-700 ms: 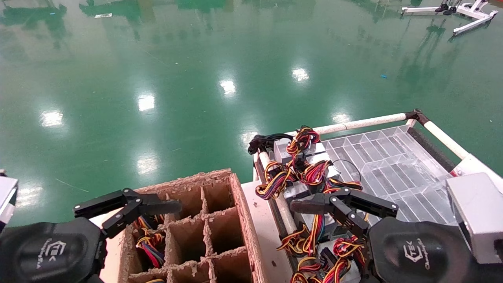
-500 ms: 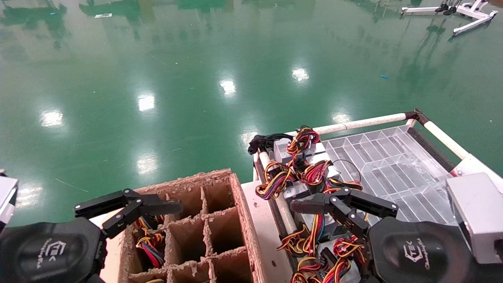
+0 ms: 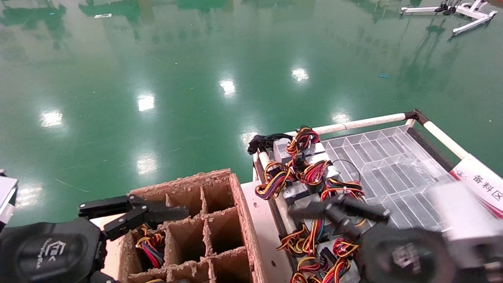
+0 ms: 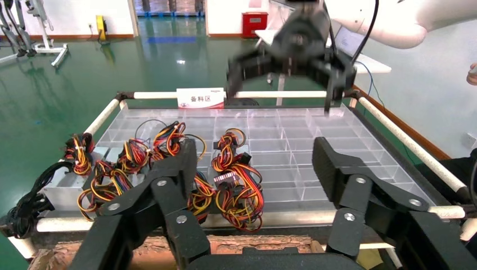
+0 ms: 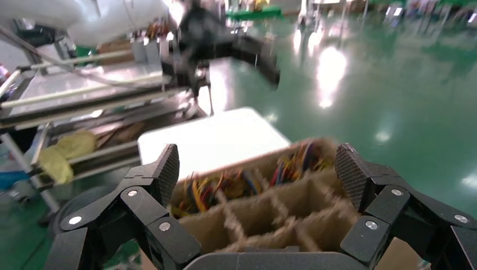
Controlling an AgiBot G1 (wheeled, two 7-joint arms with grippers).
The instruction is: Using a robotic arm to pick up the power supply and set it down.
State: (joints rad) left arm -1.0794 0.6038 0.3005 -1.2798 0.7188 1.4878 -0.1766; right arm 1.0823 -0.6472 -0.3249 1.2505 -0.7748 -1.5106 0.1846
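Several power supplies point(image 3: 294, 191) lie on the near-left part of a clear compartment tray point(image 3: 393, 165), their red, yellow and black wires tangled. In the left wrist view one power supply point(image 4: 233, 180) lies straight ahead near the tray's point(image 4: 292, 140) edge. My left gripper point(image 3: 133, 210) hovers, starting to close, over the far-left corner of a cardboard divider box point(image 3: 235, 204), nothing between its fingers point(image 4: 185, 169). My right gripper point(image 3: 338, 212) hangs open and empty over the wire bundles at the tray's left side, facing the cardboard box point(image 5: 270, 208).
Wire bundles point(image 3: 147, 243) fill the box's left cells; other cells look empty. A white-tube rail point(image 3: 361, 122) frames the tray, with a labelled sign point(image 3: 479, 181) at its right. Green floor lies beyond. Each wrist view shows the other gripper point(image 4: 292, 56) point(image 5: 225, 45) opposite.
The right arm has shifted lower and toward me and shows blurred, uncovering the sign at the tray's right. The left gripper has stayed in place over the box. The right stays open; the left is starting to close.
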